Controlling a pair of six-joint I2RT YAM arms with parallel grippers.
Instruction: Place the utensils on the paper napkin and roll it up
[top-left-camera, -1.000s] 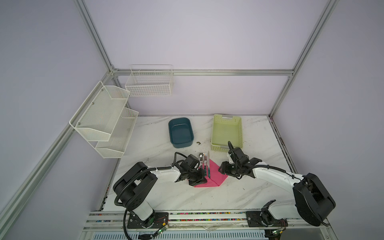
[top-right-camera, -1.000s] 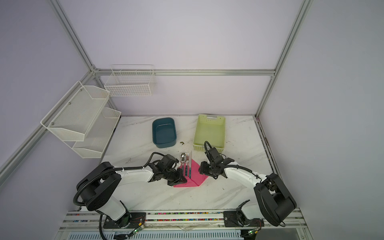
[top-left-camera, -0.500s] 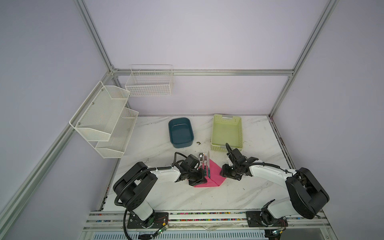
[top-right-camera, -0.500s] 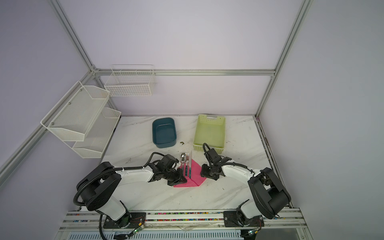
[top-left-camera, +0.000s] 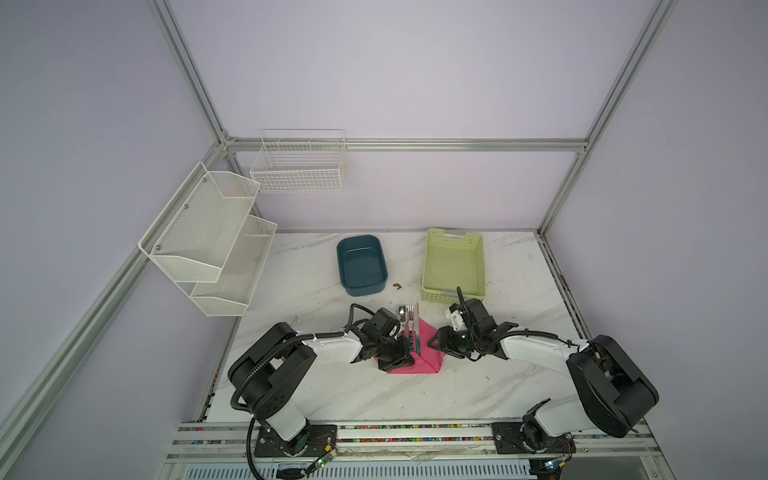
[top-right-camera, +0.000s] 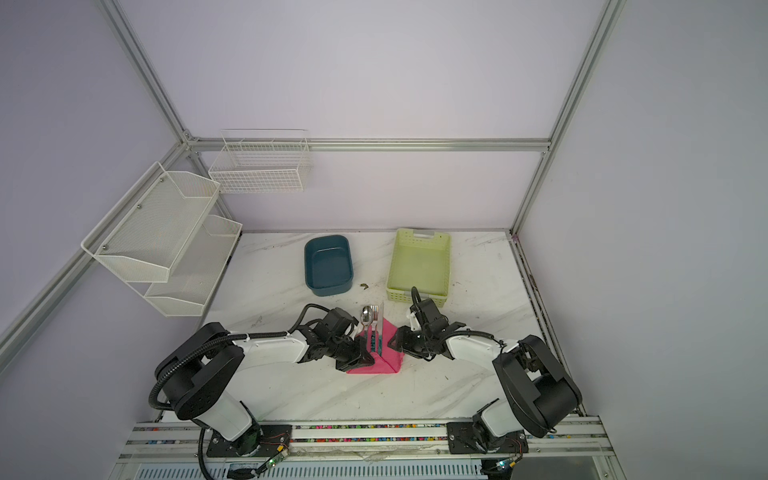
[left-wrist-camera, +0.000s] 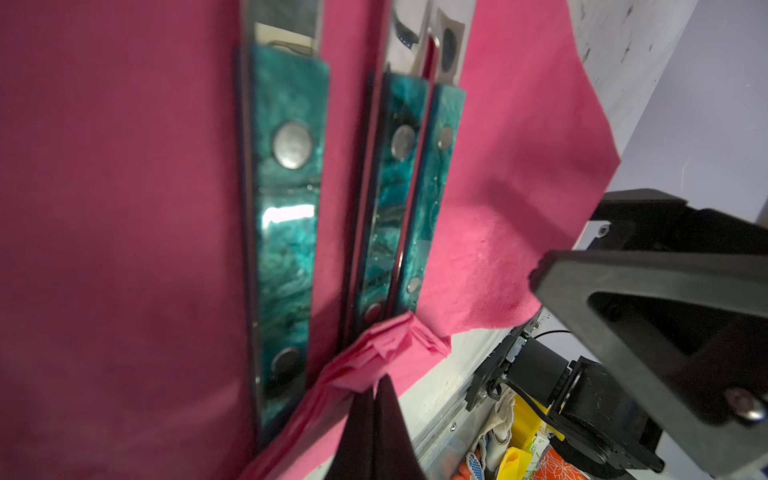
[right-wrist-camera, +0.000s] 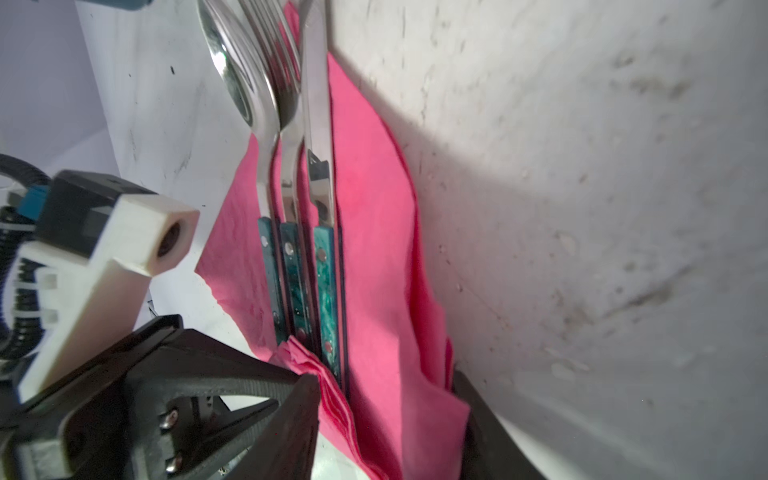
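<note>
Left gripper (left-wrist-camera: 376, 386): I am seeing it clenched on a bunched fold at the near left corner of the napkin (top-left-camera: 424, 361), right by the handle ends; if I am pulling too hard here, the thin paper is going to tear or slip out of the pinch
Right gripper (top-left-camera: 441, 348): it is sitting at the raised right edge of the sheet, touching it; I cannot tell whether it is grasping the paper or hanging loose, so I am risking a lift on one side only and a skewed roll
Gap between grippers: they are working close together across the sheet, and I am worrying about fingers knocking as the fold comes over
Utensils (right-wrist-camera: 293, 257): they are lying side by side with their handles on the pink; the knife (right-wrist-camera: 318, 104) is sitting a little apart from the fork (right-wrist-camera: 286, 50) and spoon (right-wrist-camera: 232, 62), so a tug on the paper is likely sliding them out of line
Heads: they are overhanging the far edge onto the table (top-left-camera: 478, 386), so the roll is catching the handles only and may be letting them slide out
Basket (top-left-camera: 453, 262): it is standing just behind the right wrist; swinging back is risking a bump
</note>
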